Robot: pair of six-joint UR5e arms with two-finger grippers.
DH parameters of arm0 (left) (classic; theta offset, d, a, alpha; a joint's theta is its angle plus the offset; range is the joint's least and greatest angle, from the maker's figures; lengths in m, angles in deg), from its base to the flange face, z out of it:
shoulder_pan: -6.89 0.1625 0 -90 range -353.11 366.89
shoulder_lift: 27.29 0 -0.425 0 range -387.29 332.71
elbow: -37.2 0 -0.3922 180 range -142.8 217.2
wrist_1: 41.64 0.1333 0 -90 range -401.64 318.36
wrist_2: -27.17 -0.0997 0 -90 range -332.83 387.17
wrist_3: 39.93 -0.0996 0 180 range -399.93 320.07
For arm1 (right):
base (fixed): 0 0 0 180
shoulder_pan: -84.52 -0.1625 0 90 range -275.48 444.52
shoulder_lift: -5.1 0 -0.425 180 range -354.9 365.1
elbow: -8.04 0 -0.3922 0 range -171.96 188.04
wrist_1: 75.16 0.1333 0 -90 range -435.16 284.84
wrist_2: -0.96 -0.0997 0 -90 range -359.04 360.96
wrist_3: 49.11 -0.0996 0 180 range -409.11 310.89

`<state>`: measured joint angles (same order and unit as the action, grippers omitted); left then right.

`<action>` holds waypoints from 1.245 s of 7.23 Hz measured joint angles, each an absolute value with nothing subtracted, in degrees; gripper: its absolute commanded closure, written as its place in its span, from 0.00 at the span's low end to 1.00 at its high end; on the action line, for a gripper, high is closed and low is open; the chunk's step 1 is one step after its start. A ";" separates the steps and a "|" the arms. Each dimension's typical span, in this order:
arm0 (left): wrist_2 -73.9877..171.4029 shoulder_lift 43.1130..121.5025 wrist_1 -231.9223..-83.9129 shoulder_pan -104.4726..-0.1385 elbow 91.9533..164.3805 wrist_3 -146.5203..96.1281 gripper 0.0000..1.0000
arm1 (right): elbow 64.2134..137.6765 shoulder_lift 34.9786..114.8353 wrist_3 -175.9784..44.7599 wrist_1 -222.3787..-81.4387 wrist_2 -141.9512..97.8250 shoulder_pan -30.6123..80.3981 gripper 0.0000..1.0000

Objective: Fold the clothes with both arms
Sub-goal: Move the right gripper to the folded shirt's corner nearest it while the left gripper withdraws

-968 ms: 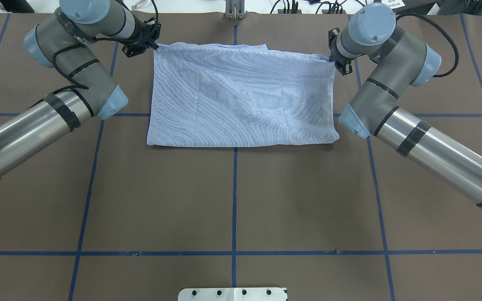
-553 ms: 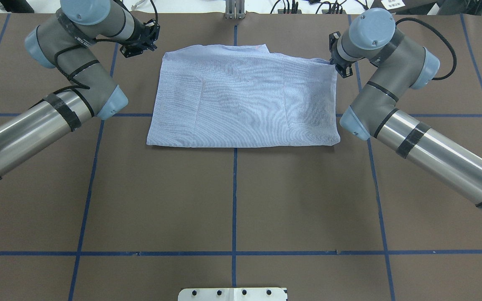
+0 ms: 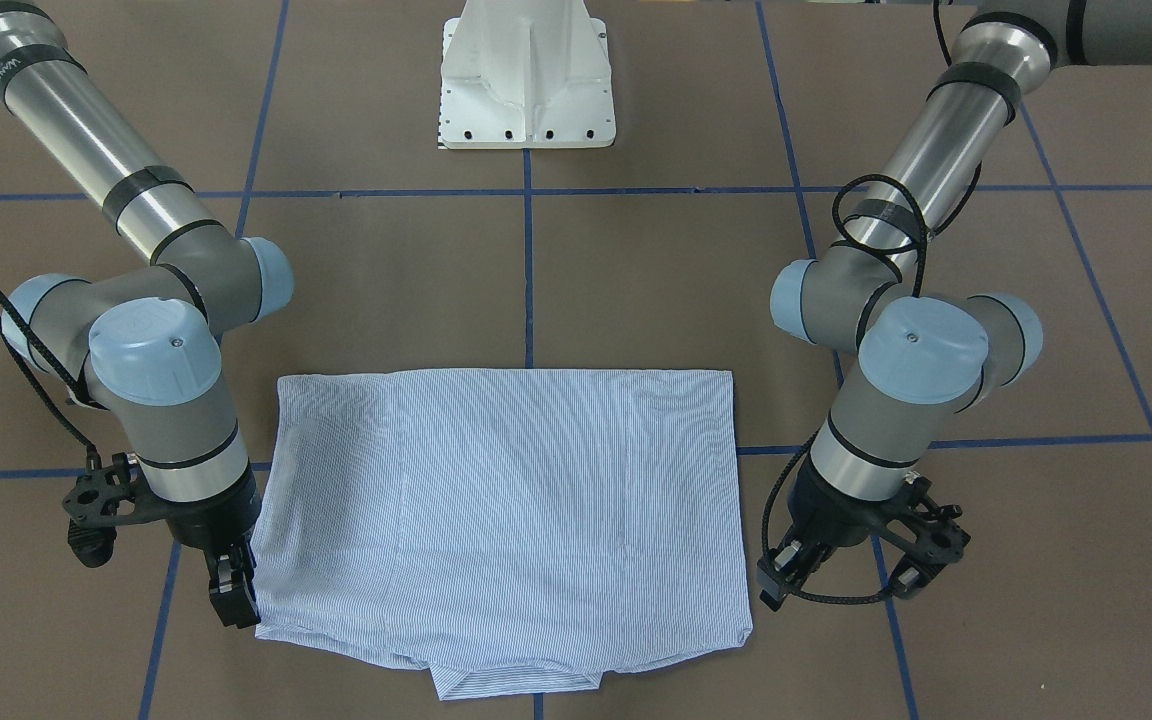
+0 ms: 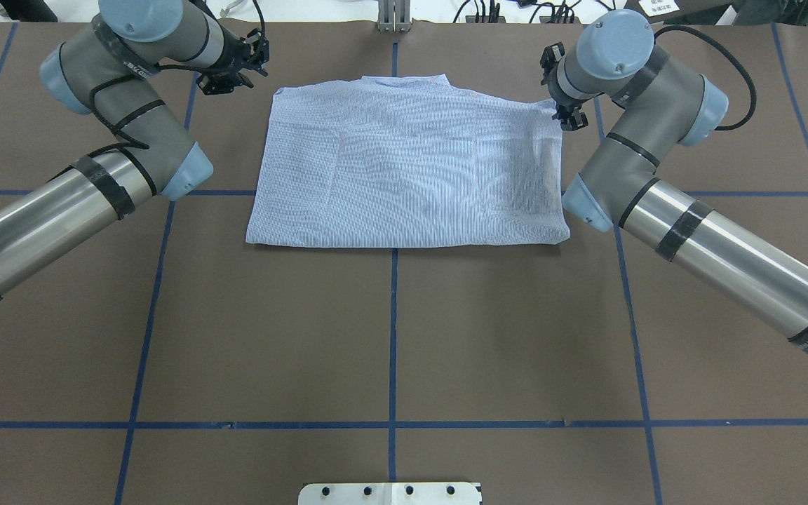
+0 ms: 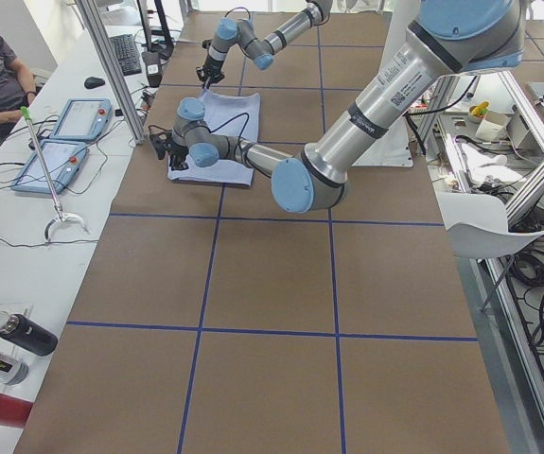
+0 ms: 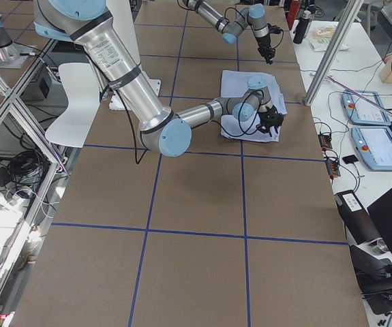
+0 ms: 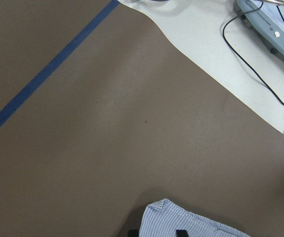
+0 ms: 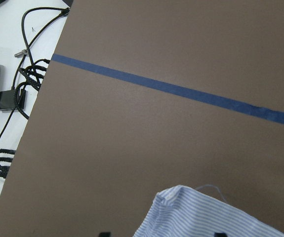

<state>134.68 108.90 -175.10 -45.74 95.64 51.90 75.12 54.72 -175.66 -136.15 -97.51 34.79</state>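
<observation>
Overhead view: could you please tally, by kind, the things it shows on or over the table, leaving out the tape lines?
Shirt: 1
Arms: 2, left arm and right arm
Base: 1
Total: 4

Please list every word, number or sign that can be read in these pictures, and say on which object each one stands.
No text can be read with certainty.
The pendant, left wrist view: small dark lettering, too small to read.
The black band on the right arm, front-facing view: white lettering, blurred.
The white label on the left arm, exterior left view: too small.
The shirt: no writing shows.
</observation>
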 measured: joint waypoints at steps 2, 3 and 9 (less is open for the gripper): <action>134.84 106.10 -178.15 -46.53 97.41 46.93 0.53 | 79.38 55.91 -175.74 -136.59 -99.80 34.67 0.00; 134.96 104.56 -178.85 -46.68 99.32 45.72 0.50 | 84.25 58.52 -175.75 -137.32 -101.99 34.52 0.00; 135.17 100.78 -179.17 -47.01 106.27 43.81 0.44 | 108.79 77.46 -176.60 -141.46 -102.72 42.49 0.01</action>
<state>135.17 100.78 -179.17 -47.01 106.27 43.81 108.79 77.46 -176.60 -141.46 -102.72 42.49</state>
